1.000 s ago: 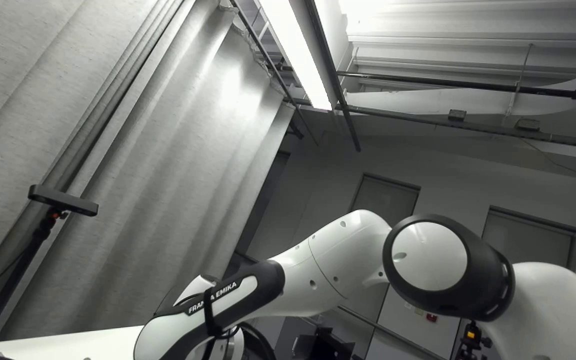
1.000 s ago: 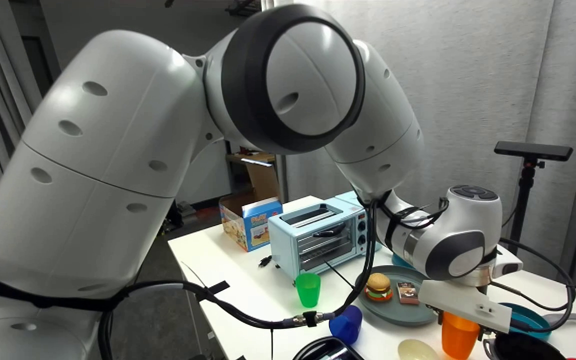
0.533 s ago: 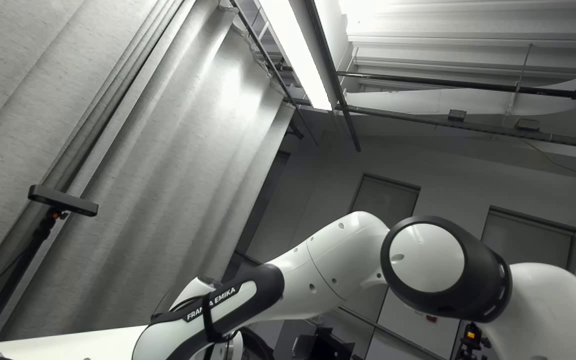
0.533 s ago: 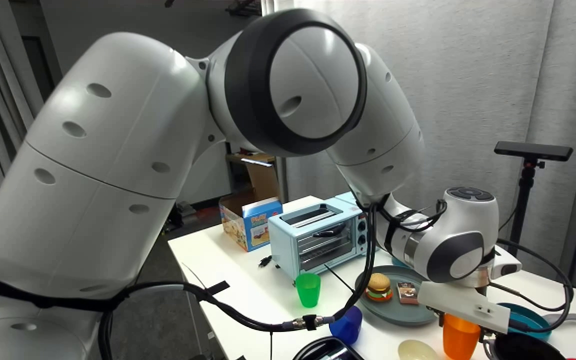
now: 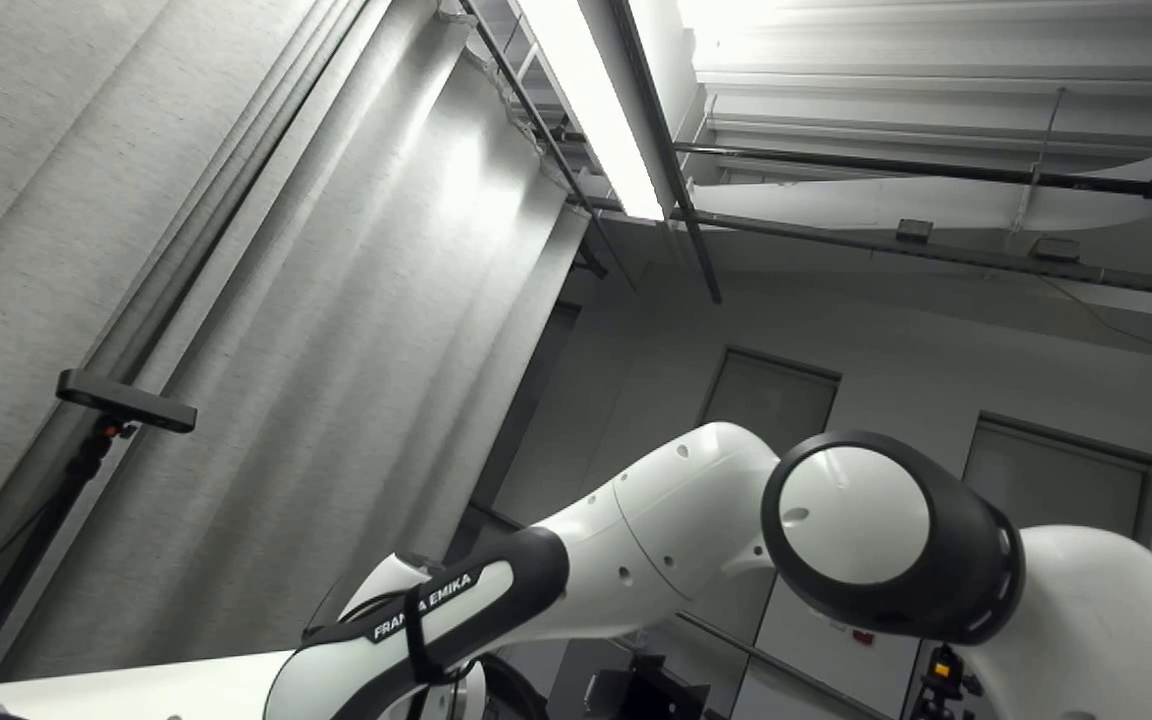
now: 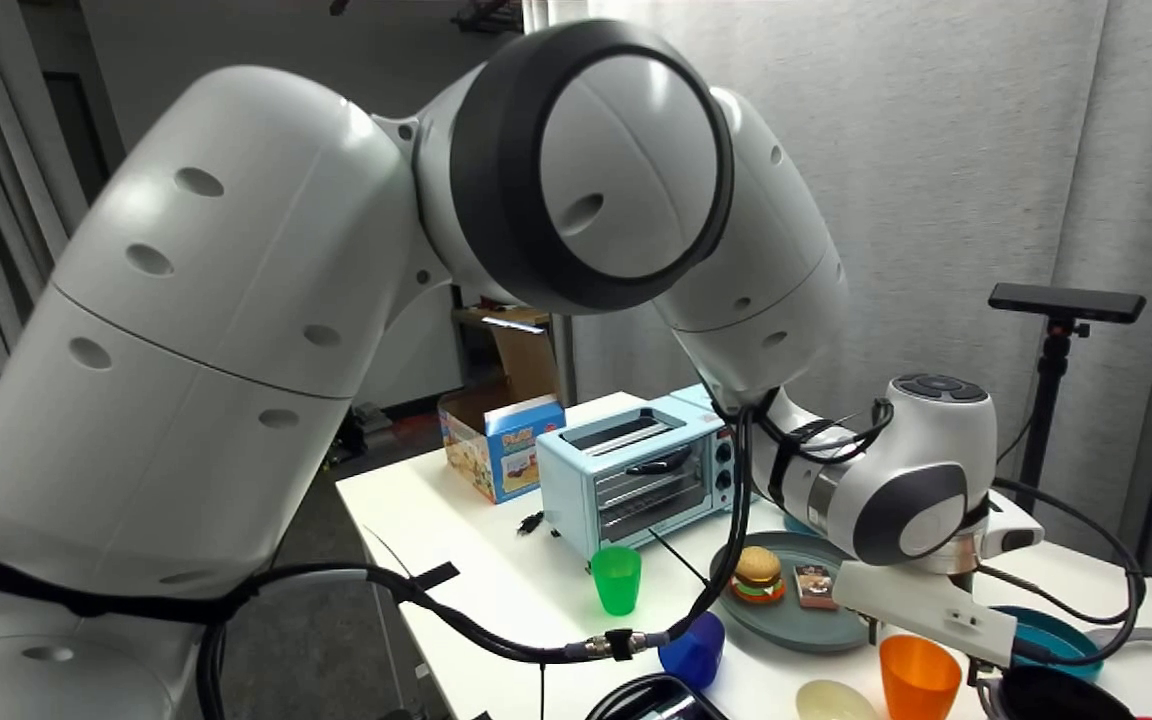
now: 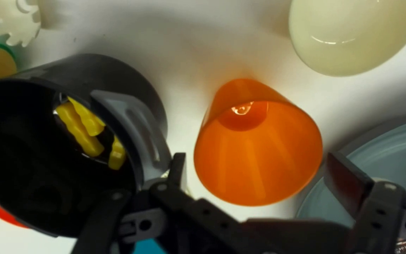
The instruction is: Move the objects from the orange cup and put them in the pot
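Note:
The orange cup [image 7: 259, 158] stands upright below my gripper in the wrist view. It also shows in an exterior view [image 6: 919, 680]. Its inside holds no objects that I can see, only a bright glint at the bottom. My gripper [image 7: 261, 171] is open, with one finger on each side of the cup's rim and a gap at both sides. The gripper also shows in an exterior view [image 6: 928, 650]. The black pot [image 7: 118, 70] stands beside the cup, with several yellow pieces [image 7: 79, 128] inside. Its grey handle [image 7: 136, 127] is close to my left finger. The pot is partly cut off in an exterior view [image 6: 1056, 690].
A pale bowl [image 7: 351, 38] and a grey-blue plate [image 7: 397, 158] lie near the cup. The plate holds a toy burger [image 6: 758, 575]. A white gear-shaped piece [image 7: 12, 21] lies beyond the pot. A teal bowl [image 6: 1061, 632] and toaster oven [image 6: 626, 490] stand behind.
My gripper's fingers have spread and let go of the orange cup. The cup now sits lower and its rim shows in an exterior view. The arm has shifted only slightly.

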Available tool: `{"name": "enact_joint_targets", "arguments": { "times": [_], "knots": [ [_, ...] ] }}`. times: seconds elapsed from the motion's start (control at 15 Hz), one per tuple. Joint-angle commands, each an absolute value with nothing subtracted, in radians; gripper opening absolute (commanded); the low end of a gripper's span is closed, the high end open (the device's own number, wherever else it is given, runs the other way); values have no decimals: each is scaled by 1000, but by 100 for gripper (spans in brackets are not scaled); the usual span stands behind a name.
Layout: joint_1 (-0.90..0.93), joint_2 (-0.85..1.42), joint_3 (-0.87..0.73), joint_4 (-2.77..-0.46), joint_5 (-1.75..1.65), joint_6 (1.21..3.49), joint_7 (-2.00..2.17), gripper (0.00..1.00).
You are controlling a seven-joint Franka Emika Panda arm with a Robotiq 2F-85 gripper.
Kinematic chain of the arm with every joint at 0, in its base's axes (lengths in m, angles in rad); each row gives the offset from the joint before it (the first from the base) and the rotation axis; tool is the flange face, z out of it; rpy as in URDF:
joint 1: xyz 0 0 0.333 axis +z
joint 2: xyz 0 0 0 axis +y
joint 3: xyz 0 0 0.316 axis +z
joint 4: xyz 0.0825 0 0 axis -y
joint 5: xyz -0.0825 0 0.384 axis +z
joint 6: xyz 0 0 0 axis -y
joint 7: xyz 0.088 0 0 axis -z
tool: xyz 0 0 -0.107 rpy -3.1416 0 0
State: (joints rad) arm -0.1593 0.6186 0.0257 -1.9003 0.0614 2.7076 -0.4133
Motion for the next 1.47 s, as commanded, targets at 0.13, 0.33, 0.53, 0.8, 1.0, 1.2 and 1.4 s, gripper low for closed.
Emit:
{"name": "enact_joint_targets", "arguments": {
  "times": [0.13,0.33,0.53,0.8,1.0,1.2,1.4],
  "knots": [
    [-171,619,33,-1896,36,2713,-380,100],
    [-187,605,63,-1901,61,2722,-394,100],
    [-210,580,108,-1911,93,2740,-413,100],
    [-246,538,174,-1922,141,2762,-439,100],
    [-277,492,219,-1945,194,2777,-467,100],
    [-295,444,227,-1970,233,2784,-468,100],
    [-308,416,217,-1989,269,2792,-467,100]
  ]
}}
